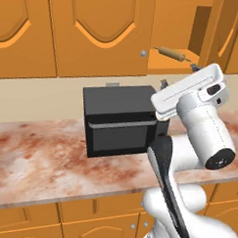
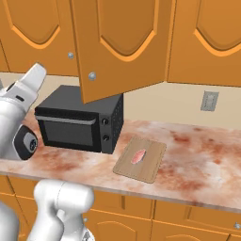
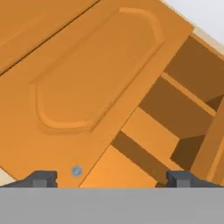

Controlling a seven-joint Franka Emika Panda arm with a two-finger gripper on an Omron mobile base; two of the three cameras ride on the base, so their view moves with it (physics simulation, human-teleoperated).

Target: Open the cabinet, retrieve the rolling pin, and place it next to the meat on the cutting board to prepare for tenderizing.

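One rolling pin (image 1: 172,54), a slim light-brown wooden cylinder with a knob at each end, lies inside the open cabinet (image 1: 180,25) at about 1 o'clock from the black microwave (image 1: 120,119), its long axis running from 10 to 4 o'clock in the left base view. The gripper (image 3: 111,178) faces the cabinet's closed arched-panel door and round silver knob (image 3: 76,170), its two dark fingertips (image 3: 40,178) wide apart with nothing between them. On the reddish marbled tabletop (image 2: 197,162), at 3 o'clock of the microwave, one thin tan rectangular cutting board (image 2: 149,164) carries one flat pink-red piece of meat (image 2: 138,156).
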